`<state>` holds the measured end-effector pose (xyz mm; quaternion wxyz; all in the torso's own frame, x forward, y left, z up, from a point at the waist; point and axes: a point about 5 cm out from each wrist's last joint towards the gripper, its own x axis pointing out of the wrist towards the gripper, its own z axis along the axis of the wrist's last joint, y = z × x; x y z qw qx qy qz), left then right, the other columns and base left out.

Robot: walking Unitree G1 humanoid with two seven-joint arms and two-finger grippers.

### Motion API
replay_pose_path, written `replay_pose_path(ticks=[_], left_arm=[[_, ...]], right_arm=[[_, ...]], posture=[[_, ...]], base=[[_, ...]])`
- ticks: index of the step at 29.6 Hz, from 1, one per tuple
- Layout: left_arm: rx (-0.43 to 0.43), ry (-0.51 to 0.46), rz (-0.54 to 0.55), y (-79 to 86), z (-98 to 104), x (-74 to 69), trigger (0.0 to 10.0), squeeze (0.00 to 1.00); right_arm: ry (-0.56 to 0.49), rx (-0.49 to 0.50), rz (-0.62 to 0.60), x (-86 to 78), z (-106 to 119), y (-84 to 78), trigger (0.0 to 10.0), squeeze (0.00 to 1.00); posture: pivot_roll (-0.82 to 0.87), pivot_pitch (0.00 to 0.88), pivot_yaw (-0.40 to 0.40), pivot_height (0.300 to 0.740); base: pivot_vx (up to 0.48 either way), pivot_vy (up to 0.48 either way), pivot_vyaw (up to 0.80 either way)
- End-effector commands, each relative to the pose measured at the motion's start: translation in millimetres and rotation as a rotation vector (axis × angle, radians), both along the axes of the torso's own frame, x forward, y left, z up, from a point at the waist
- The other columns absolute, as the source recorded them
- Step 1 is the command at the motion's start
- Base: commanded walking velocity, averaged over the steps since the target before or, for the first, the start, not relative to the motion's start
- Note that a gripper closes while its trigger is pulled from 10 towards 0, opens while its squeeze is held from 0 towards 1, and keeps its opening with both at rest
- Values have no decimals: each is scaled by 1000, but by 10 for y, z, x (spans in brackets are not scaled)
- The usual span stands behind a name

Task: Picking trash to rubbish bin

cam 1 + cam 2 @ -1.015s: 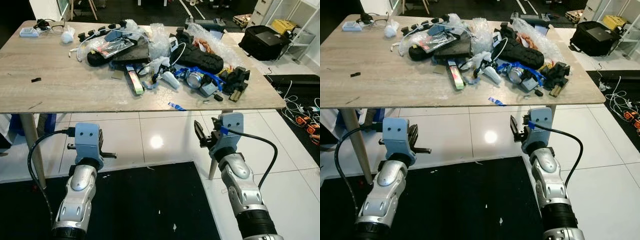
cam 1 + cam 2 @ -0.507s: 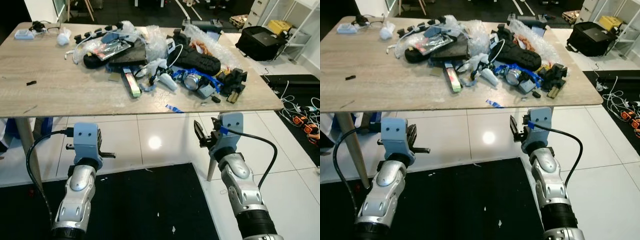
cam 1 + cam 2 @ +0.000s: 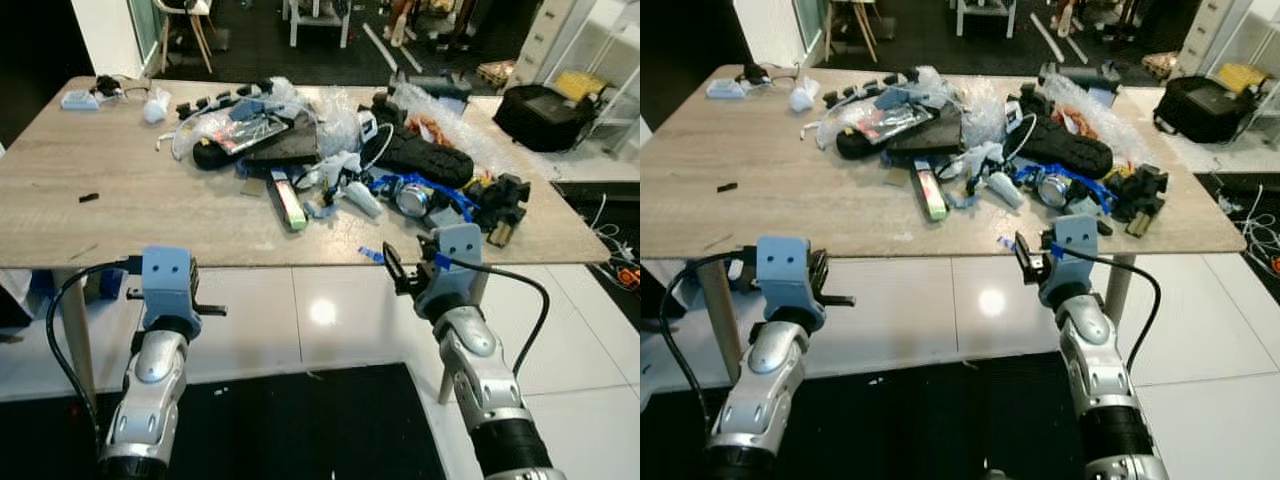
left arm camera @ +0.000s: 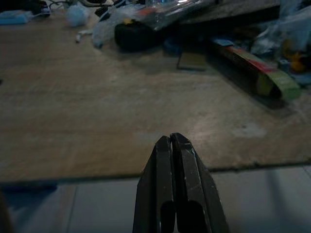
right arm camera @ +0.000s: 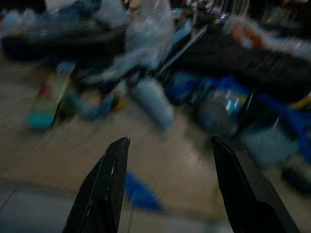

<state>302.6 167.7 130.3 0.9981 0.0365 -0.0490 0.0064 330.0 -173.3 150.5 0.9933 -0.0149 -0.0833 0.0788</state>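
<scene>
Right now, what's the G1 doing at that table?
It stands at the near edge of a wooden table with a heap of trash on it: plastic wrap, black shoes, cables, a long colourful wrapper. Nothing is picked up yet. The right gripper is open, raised to the table edge and aimed at a small blue scrap by the rim. The left gripper is shut and empty, held just short of the table edge.

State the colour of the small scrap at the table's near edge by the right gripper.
Blue scrap, clearest in the left eye view.
</scene>
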Motion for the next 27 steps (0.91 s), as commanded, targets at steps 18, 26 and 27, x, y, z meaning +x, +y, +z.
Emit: replay_pose_path(ticks=[18, 26, 27], left_arm=[[26, -19, 21, 102, 57, -6, 10000, 0], [38, -33, 13, 103, 109, 1, 10000, 0], [39, -34, 13, 104, 112, 2, 10000, 0]], right_arm=[[-16, 3, 230, -85, 41, 289, 10000, 1000], [62, -56, 404, -157, -59, 458, 10000, 1000], [69, -73, 411, -159, -70, 465, 10000, 1000]], posture=[[-11, 140, -65, 740], [-15, 151, -68, 740], [-15, 151, -68, 740]], base=[[381, 0, 0], [381, 0, 0], [379, 0, 0]])
